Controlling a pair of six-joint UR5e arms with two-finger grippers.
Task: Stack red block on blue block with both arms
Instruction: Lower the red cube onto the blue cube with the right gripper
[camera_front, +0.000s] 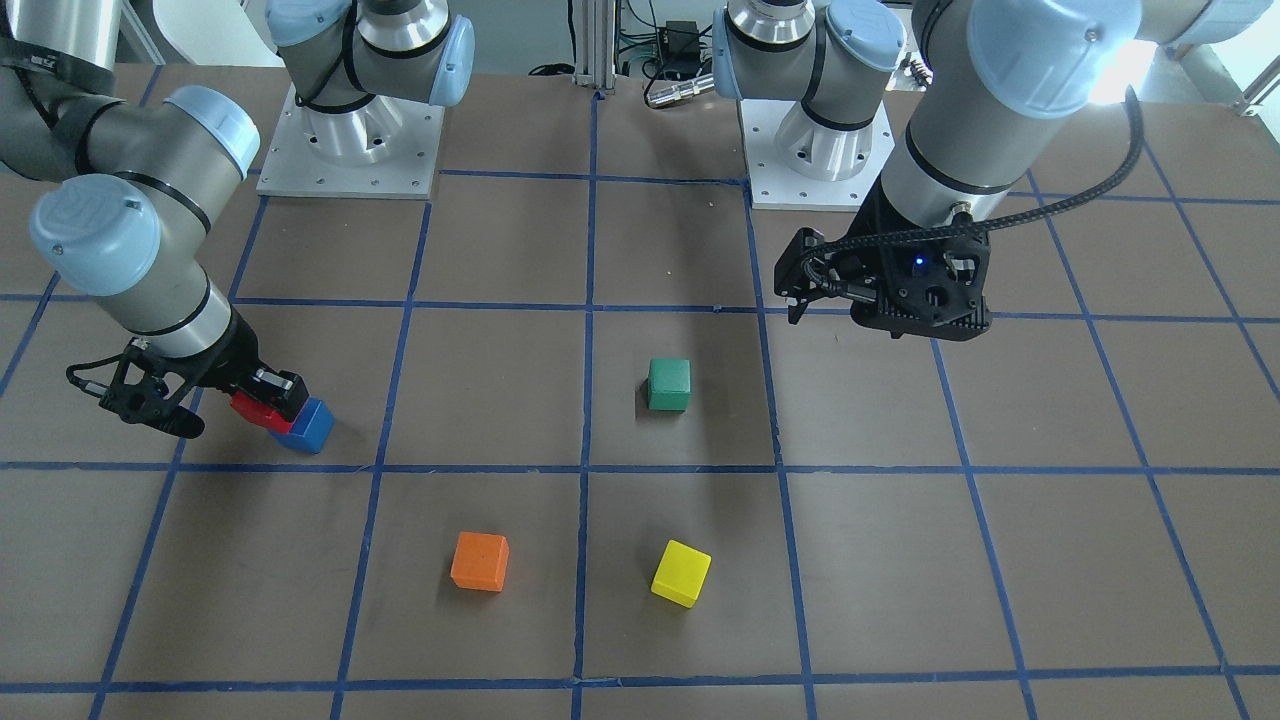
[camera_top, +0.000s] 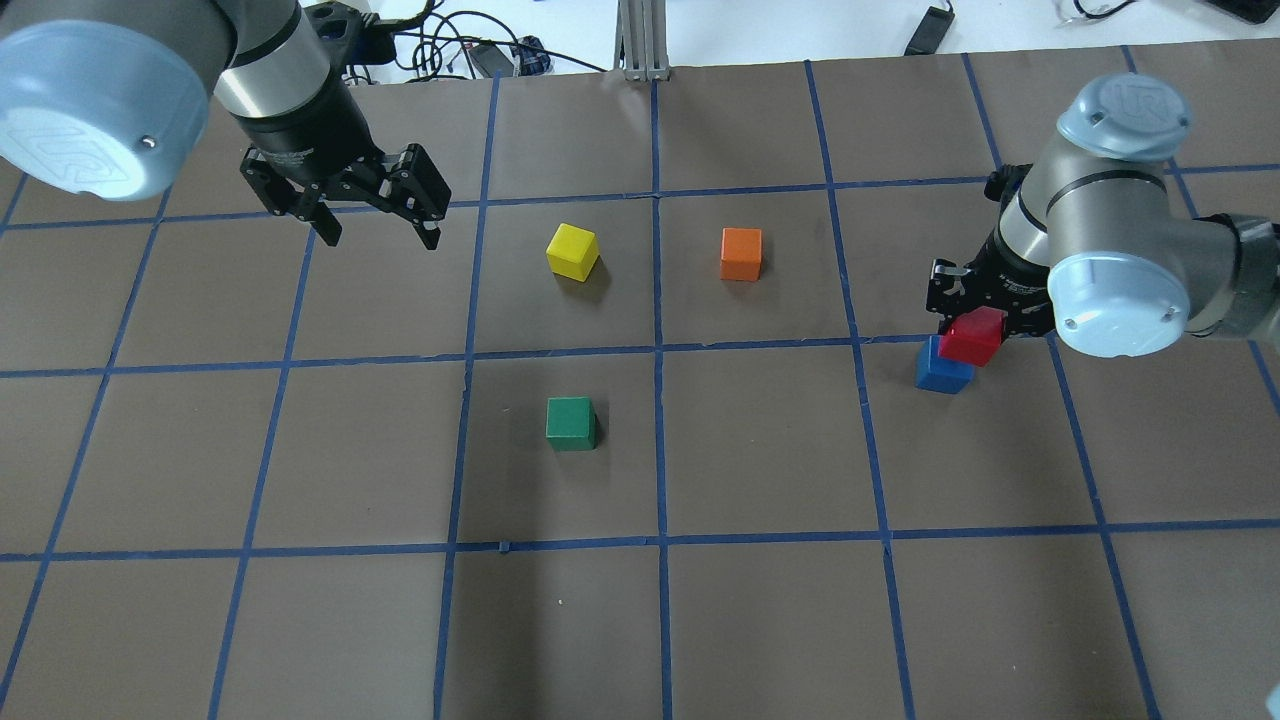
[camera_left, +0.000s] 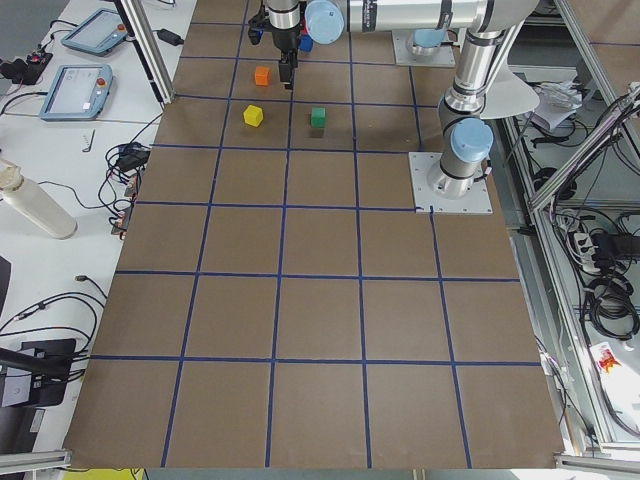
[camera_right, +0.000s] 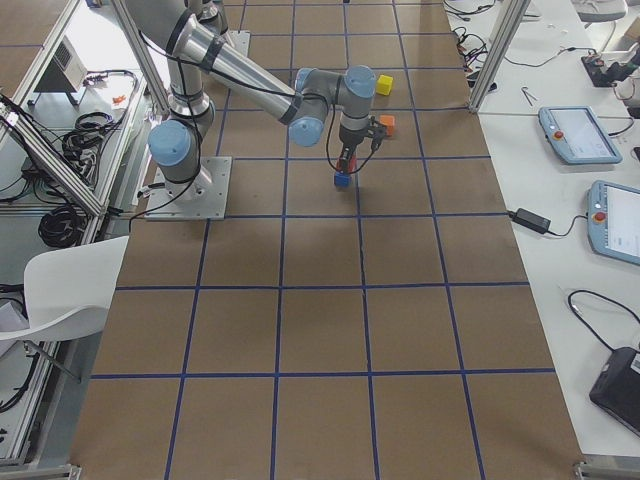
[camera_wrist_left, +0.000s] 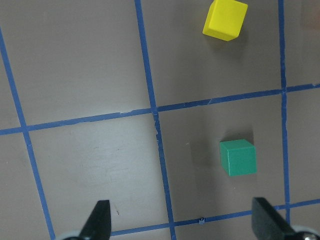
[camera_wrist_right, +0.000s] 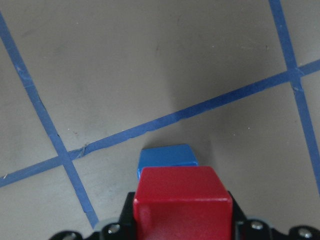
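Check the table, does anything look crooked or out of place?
The yellow block sits turned against the grid lines, unlike the green block and orange block. The red block, held in the right gripper, is off-centre over the blue block, covering only part of it.

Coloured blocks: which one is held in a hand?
The red block, gripped by the right hand over the blue block; the rest lie loose on the table.
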